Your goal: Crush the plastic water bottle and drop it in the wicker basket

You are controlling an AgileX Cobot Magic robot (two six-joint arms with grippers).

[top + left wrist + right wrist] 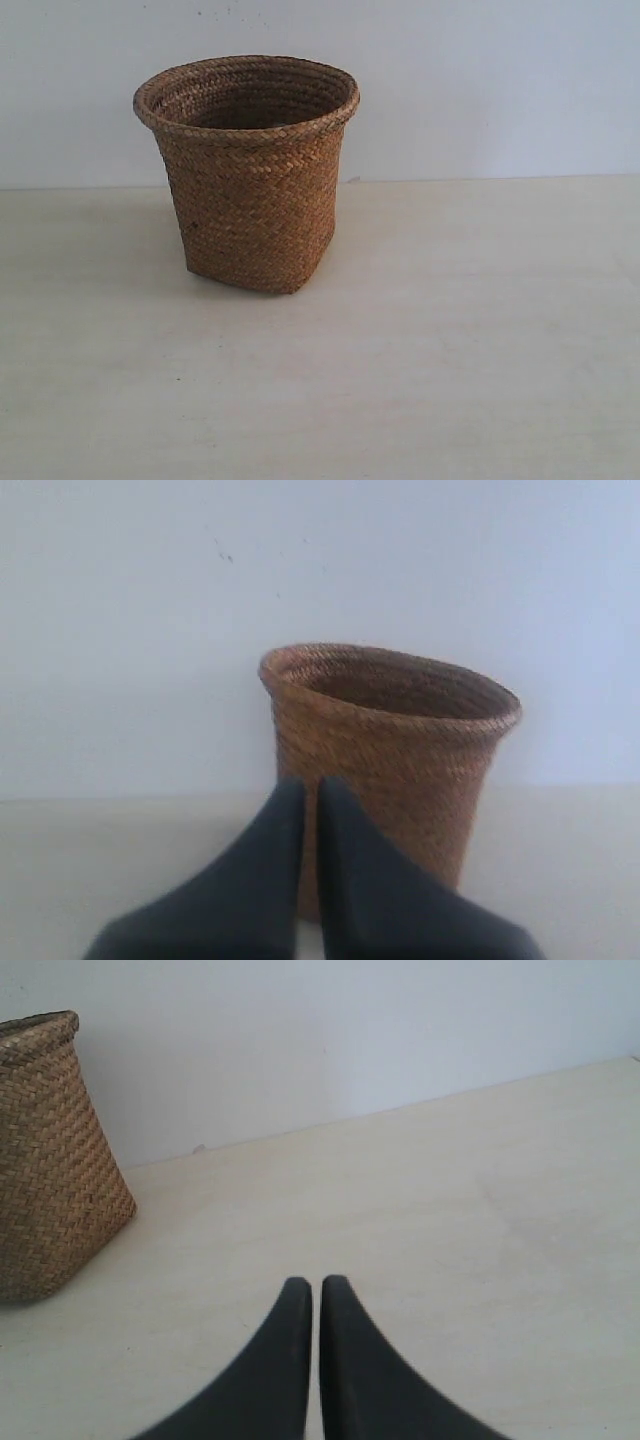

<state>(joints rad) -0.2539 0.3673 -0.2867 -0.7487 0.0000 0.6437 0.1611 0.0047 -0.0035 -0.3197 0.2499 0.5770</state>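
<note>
The wicker basket (250, 170) stands upright on the pale table, left of centre in the exterior view, brown and woven with a flared round rim. The plastic water bottle is out of view in every frame. My left gripper (310, 785) is shut with nothing between its dark fingers, and the wicker basket (400, 750) rises just beyond it. My right gripper (315, 1285) is also shut and empty, well above bare table, with the wicker basket (50, 1160) off to one side. Neither gripper shows in the exterior view.
A pale table (450, 340) runs up to a plain white wall (480, 80) behind the basket. Nothing else stands on the table in these views.
</note>
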